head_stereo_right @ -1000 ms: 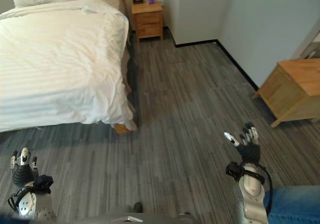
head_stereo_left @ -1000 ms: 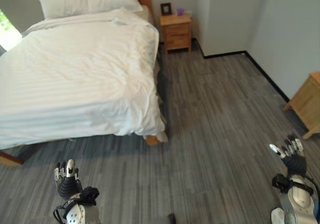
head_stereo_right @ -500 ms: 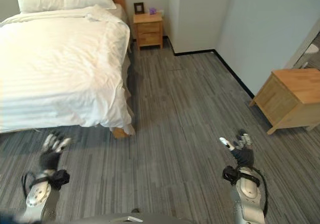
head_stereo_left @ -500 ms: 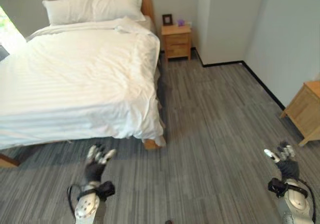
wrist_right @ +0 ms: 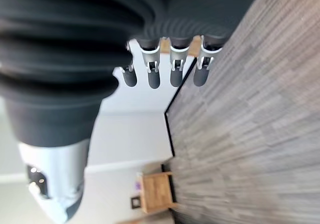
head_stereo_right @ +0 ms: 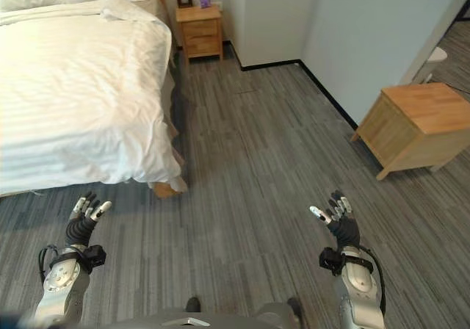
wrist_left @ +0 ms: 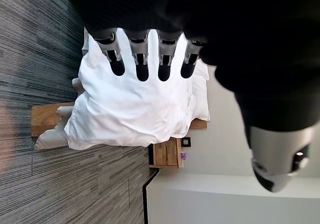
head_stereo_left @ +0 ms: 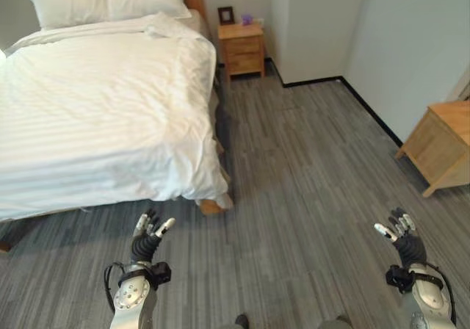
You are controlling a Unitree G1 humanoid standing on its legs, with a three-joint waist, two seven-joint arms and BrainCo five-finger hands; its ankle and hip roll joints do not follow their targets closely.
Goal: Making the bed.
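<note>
- Bed [head_stereo_left: 103,109] with white duvet [head_stereo_left: 110,131] blocks the left side; wooden foot post [head_stereo_left: 211,206] at its near corner.
- Bare grey floor [head_stereo_left: 294,167] runs between bed and wooden cabinet [head_stereo_right: 415,127].
- Nightstand [head_stereo_left: 242,50] stands against far wall.

We see our left hand [wrist_left: 150,14] with its fingers [wrist_left: 142,64] straight and apart, holding nothing. Past them lies the bed [wrist_left: 50,119] under a white duvet [wrist_left: 130,109], pillows [wrist_left: 200,94] at its head. A wooden nightstand [wrist_left: 167,154] stands just beside it on the grey striped floor [wrist_left: 75,184].
</note>
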